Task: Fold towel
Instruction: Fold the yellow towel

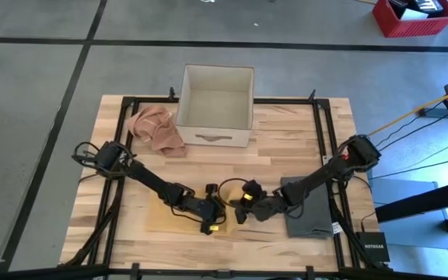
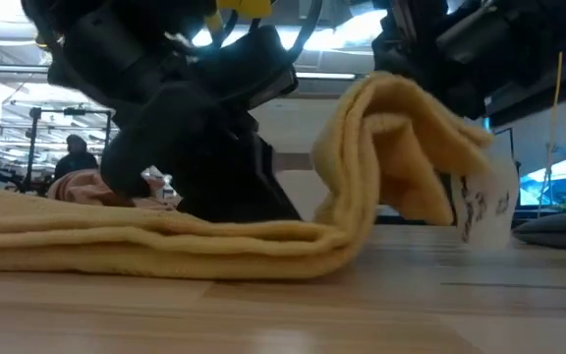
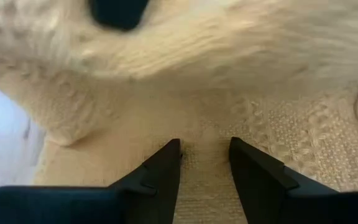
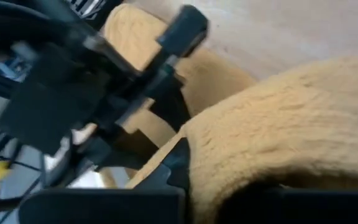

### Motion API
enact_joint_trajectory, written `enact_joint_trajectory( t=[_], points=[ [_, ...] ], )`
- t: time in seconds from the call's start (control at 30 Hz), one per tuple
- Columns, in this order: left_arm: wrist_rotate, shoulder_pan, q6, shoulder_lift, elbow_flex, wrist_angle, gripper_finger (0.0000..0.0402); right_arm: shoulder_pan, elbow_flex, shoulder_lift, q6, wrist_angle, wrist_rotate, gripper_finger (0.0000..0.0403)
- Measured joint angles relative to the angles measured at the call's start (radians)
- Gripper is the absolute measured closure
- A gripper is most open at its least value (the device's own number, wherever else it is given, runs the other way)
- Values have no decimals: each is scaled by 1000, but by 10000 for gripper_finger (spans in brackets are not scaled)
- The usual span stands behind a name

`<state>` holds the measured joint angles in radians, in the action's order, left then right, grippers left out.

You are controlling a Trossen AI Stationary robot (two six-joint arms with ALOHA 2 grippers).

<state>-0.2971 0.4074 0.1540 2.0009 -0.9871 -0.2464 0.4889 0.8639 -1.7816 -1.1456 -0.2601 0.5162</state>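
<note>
1. The right gripper, clamped on the yellow towel edge, lifts it at the table's six o'clock; the left gripper, fingers apart, pins the cloth.
2. Risk: thick pile could slip free, collapsing the fold.
3. The box at twelve o'clock looks empty.

Workshop hall: taped concrete floor, overhead lights.

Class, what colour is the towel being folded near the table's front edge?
Yellow-tan, a pale mustard. The towel shows best in the low view.
</note>
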Motion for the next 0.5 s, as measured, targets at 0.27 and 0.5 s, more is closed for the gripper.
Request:
enact_joint_trajectory(
  t=[0.27,0.5],
  points=[
    [7,53,160,-185,-48,474,270,2,-2,-4,58,1,22,386],
    [3,57,316,-200,33,535,270,1,-1,-3,65,22,-2,378]
  ],
)
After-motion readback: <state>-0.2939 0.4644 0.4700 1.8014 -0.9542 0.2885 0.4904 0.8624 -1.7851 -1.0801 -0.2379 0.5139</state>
